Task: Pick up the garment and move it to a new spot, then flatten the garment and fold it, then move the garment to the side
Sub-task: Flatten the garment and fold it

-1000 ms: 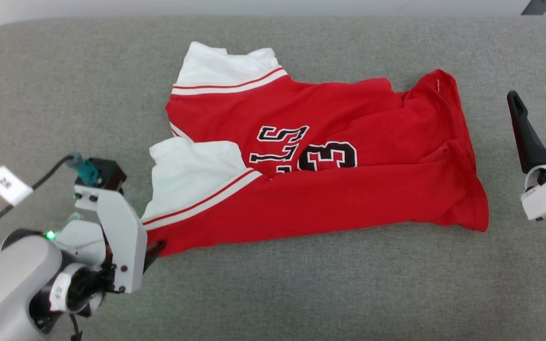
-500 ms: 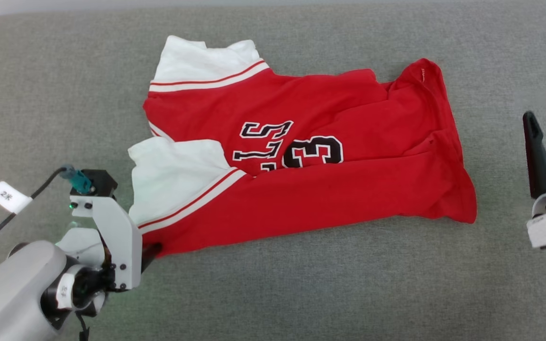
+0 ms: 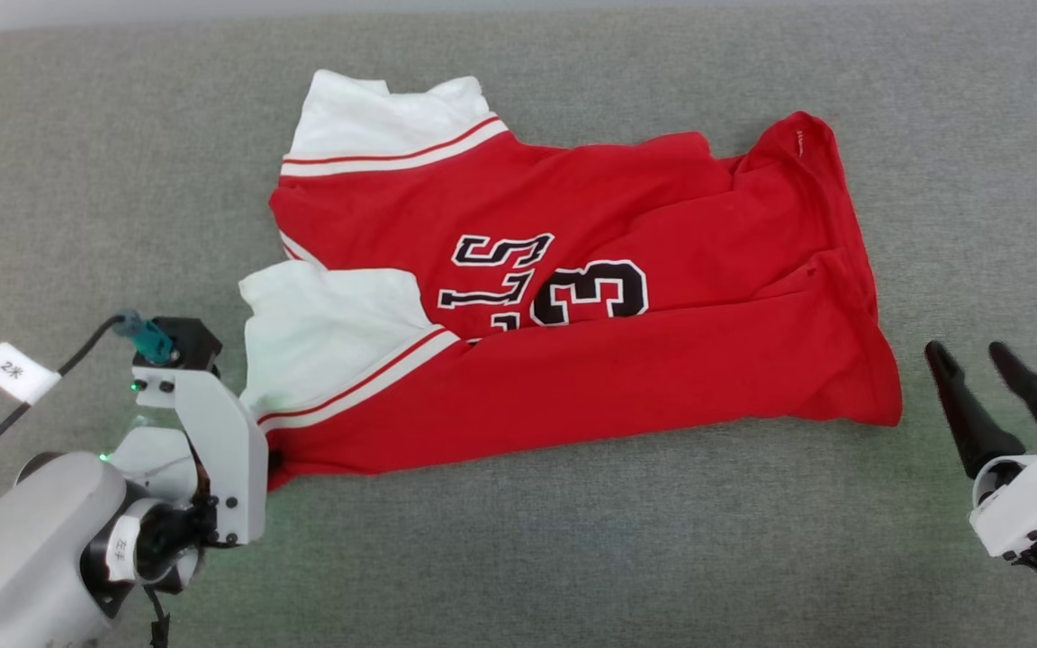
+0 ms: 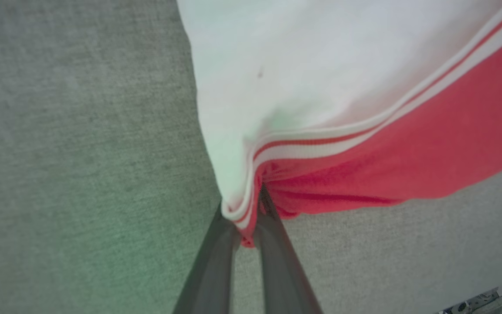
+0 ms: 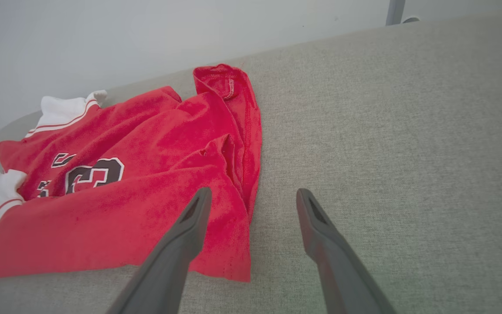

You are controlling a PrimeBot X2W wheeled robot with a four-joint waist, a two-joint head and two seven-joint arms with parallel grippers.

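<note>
My left tool [image 4: 246,213] just snapped shut, pinching the sleeve-side corner of the soft red white-sleeved jersey shirt [image 3: 626,378] on the grey fabric surface [image 3: 572,558]; right tool [image 3: 964,355] stayed spread near its hem. Pickup half-ready, I figured.

Head camera: set high, looking forward and down on the grey padded surface [image 3: 518,558]; it takes in the whole garment [image 3: 626,396] from a middling way off.
Left wrist camera: very near, looking along the left gripper [image 4: 244,205] into the garment's white-sleeved corner; the cloth is blurred by closeness.
Right wrist camera: low over the surface, near the red hem, looking past the right gripper [image 5: 253,194] across the cloth toward a pale wall [image 5: 146,39].
Shared: head and right wrist cameras both show the printed number [image 3: 590,292]; head and left wrist cameras both show the striped sleeve band [image 3: 356,387].
</note>
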